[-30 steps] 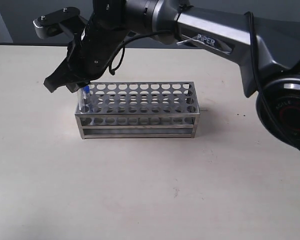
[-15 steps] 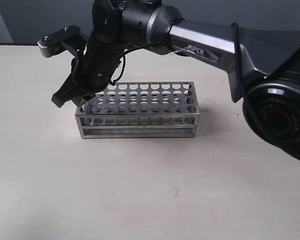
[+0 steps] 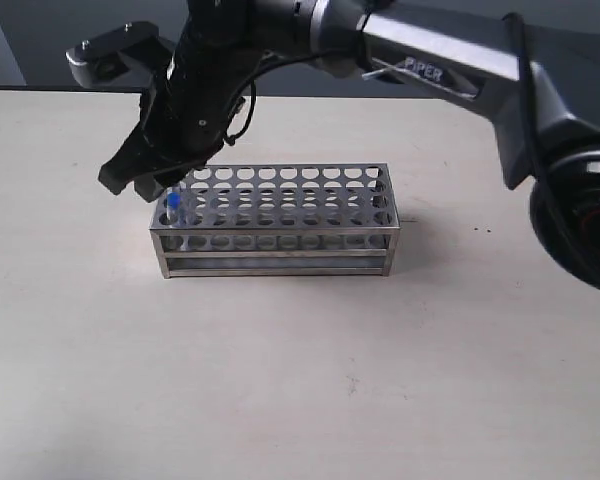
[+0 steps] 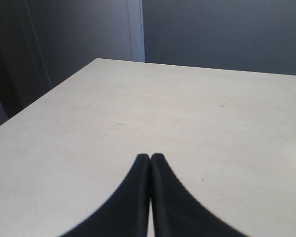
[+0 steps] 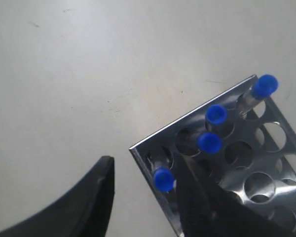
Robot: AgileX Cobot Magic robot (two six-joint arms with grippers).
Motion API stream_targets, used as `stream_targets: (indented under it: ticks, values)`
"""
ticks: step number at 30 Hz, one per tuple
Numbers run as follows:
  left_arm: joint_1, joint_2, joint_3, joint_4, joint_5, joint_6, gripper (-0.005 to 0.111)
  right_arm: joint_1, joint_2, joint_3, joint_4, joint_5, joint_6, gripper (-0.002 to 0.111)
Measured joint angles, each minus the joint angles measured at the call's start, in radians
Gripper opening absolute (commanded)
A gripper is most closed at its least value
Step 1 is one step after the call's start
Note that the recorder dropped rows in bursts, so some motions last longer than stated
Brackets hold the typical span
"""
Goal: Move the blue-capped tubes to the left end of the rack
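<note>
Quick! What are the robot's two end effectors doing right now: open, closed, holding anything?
Left end effector: closed, holding nothing.
Right end effector: open, holding nothing; the blue-capped tubes stand in the rack.

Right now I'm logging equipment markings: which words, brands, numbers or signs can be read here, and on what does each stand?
"PiPER": white lettering on the right arm's forearm link, exterior view.
Round base joint at that arm's foot: any marking is too blurred to read.
Steel rack and blue-capped tubes: no text visible.

Soft, even light leaves a faint shadow beside the rack (image 3: pixel 280 241), whose steel glints in places.
</note>
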Motion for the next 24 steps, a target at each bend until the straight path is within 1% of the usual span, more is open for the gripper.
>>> stream_targets:
  ticks: [7,8,9,12,13,20,24]
  values:
    - [0.000,0.000,0.000,0.000,0.000,0.000,0.000,0.000,-0.118,0.000,-0.029,0.149,0.000,0.039]
    - [0.000,0.000,0.000,0.000,0.000,0.000,0.000,0.000,-0.135,0.000,-0.029,0.166,0.000,0.035]
    - [0.000,0.000,0.000,0.000,0.000,0.000,0.000,0.000,-0.151,0.000,-0.031,0.181,0.000,0.029]
    - [0.000,0.000,0.000,0.000,0.000,0.000,0.000,0.000,-0.200,0.000,-0.024,0.192,0.000,0.004]
    - [0.000,0.000,0.000,0.000,0.000,0.000,0.000,0.000,-0.221,0.000,-0.013,0.193,0.000,0.000]
    - [0.000,0.000,0.000,0.000,0.000,0.000,0.000,0.000,-0.396,0.000,0.058,0.197,0.000,0.000]
    - [0.000,0.000,0.000,0.000,0.000,0.000,0.000,0.000,-0.514,0.000,0.060,0.197,0.049,0.000]
